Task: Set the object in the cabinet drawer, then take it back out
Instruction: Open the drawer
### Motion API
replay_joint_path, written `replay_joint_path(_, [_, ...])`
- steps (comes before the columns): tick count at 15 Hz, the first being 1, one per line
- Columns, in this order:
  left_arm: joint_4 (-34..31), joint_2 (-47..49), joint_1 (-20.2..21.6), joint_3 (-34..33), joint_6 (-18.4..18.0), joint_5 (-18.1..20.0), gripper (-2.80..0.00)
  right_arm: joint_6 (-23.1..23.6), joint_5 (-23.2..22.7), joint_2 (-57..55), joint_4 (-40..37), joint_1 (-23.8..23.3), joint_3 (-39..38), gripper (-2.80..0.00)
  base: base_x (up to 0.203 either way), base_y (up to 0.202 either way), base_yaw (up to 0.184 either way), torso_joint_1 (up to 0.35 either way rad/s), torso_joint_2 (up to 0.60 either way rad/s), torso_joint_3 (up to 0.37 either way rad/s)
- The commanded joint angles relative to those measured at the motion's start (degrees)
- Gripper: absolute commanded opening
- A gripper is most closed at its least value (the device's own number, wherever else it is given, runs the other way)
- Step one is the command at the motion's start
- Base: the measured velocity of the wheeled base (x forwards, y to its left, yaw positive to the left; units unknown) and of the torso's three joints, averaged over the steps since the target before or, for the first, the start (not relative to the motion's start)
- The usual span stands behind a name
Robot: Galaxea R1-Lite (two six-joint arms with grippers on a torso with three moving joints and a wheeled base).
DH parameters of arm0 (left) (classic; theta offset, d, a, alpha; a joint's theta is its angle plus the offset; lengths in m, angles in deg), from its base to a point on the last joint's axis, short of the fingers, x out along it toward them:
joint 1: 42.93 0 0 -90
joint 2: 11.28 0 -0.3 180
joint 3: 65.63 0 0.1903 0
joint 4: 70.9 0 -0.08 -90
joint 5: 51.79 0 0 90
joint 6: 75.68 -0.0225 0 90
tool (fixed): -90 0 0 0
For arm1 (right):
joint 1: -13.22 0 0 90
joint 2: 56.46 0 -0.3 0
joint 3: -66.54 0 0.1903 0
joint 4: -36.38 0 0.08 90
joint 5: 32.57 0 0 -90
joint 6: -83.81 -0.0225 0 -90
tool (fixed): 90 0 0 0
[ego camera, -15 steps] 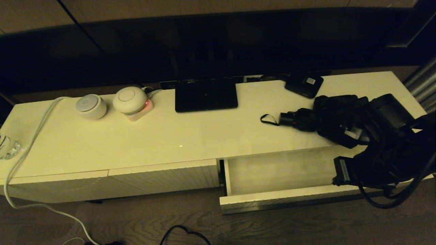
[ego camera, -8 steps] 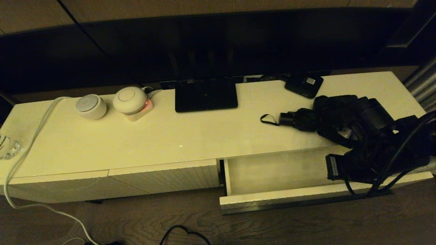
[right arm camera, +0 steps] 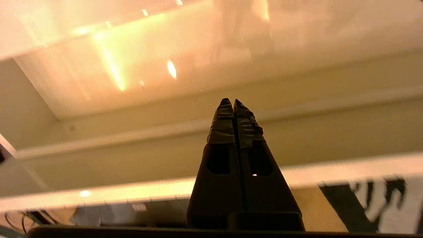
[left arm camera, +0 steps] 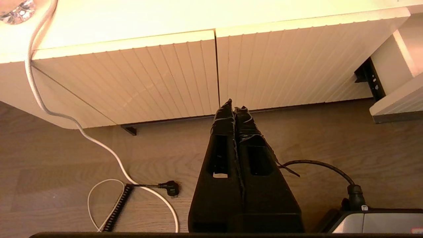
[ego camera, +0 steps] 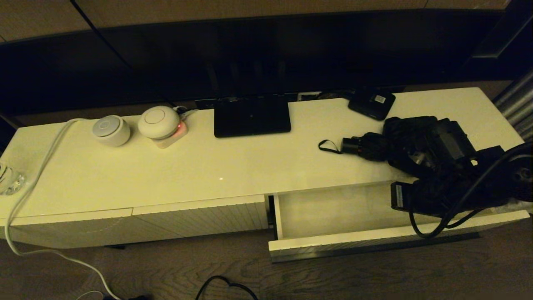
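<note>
The black folding umbrella (ego camera: 406,143) lies on the cabinet top at the right, its short handle (ego camera: 352,146) and wrist loop (ego camera: 329,146) pointing left. Just in front of it the cabinet drawer (ego camera: 333,243) stands pulled open, and its visible floor is bare. My right arm (ego camera: 449,187) reaches in from the right over the drawer's right end and hides that part. In the right wrist view the right gripper (right arm camera: 230,100) is shut on nothing and points into the drawer. My left gripper (left arm camera: 234,103) is shut and hangs low before the closed ribbed fronts (left arm camera: 165,76).
A flat black stand (ego camera: 252,114) and a small black box with a white label (ego camera: 372,102) sit at the back of the top. Two white round devices (ego camera: 111,130) (ego camera: 159,121) and a white cable (ego camera: 37,166) are at the left. Cables lie on the floor (left arm camera: 99,148).
My right arm has moved left and a little toward the cabinet, over the open drawer's right end. The umbrella and the drawer have not moved.
</note>
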Motion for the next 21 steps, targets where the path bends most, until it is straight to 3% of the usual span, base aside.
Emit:
replay_joint_path(1, [0.01, 0.0, 0.02, -0.18, 0.0, -0.02, -2.8, -0.1, 0.3, -0.81, 5.63, 0.16, -2.83, -2.8, 0.0, 0.0, 0.0, 0.0, 0.0, 0.0])
replay_joint_path(8, [0.01, 0.0, 0.02, -0.18, 0.0, -0.02, -2.8, -0.1, 1.78, -2.55, 12.18, 0.57, -5.84, -2.8, 0.0, 0.0, 0.0, 0.0, 0.0, 0.0])
replay_joint_path(14, [0.01, 0.0, 0.02, -0.18, 0.0, -0.02, -2.8, 2.66, 2.21, -3.92, 10.97, 0.57, -6.32, -2.8, 0.0, 0.0, 0.0, 0.0, 0.0, 0.0])
replay_joint_path(21, [0.01, 0.0, 0.02, -0.18, 0.0, -0.02, -2.8, 5.93, 2.04, -4.01, 4.27, 0.57, -6.6, -2.8, 0.0, 0.0, 0.0, 0.0, 0.0, 0.0])
